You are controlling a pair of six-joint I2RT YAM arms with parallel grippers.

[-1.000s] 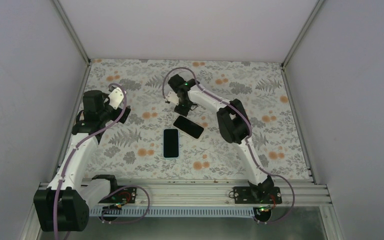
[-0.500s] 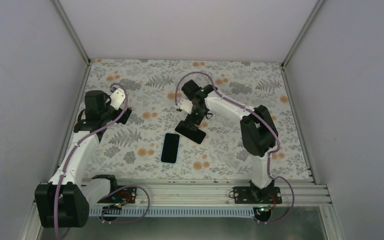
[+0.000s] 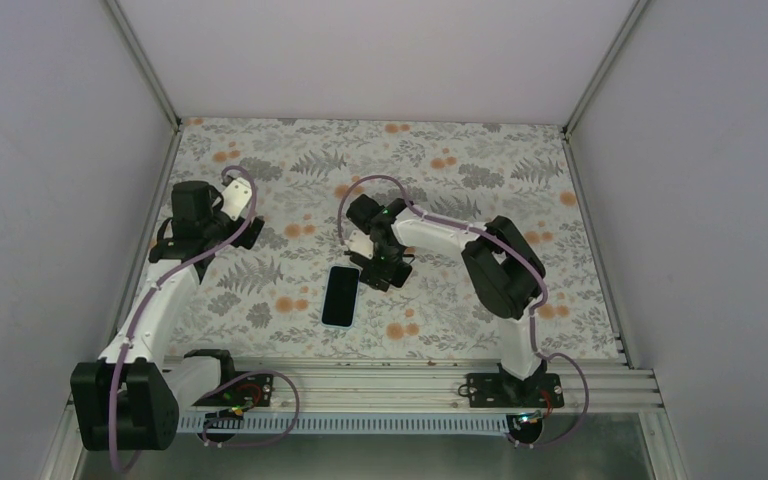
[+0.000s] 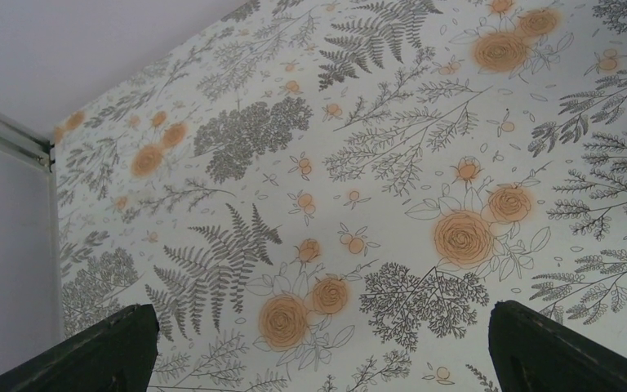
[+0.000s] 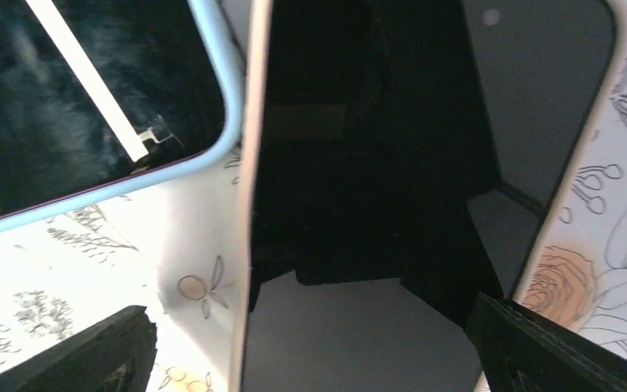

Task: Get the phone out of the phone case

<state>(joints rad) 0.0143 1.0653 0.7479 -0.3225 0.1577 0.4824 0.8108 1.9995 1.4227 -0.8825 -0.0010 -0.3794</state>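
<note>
A dark glossy slab with a light blue rim (image 3: 341,296) lies flat on the floral table; I cannot tell if it is a phone inside a case. It fills the top left of the right wrist view (image 5: 90,98). A second black glossy slab with a pale rim (image 3: 372,279) lies just to its right, and it also shows in the right wrist view (image 5: 359,335). My right gripper (image 3: 388,262) is open directly above this black slab, with its fingers either side of it (image 5: 318,343). My left gripper (image 3: 245,230) is open and empty over bare table (image 4: 318,347).
The floral table cover (image 3: 460,170) is enclosed by grey walls on the left, back and right. A metal rail (image 3: 380,380) runs along the near edge at the arm bases.
My right gripper swung from the back toward the near side. The black slab slid slightly nearer, close beside the blue-rimmed one, which shifted slightly. The left arm barely moved.
</note>
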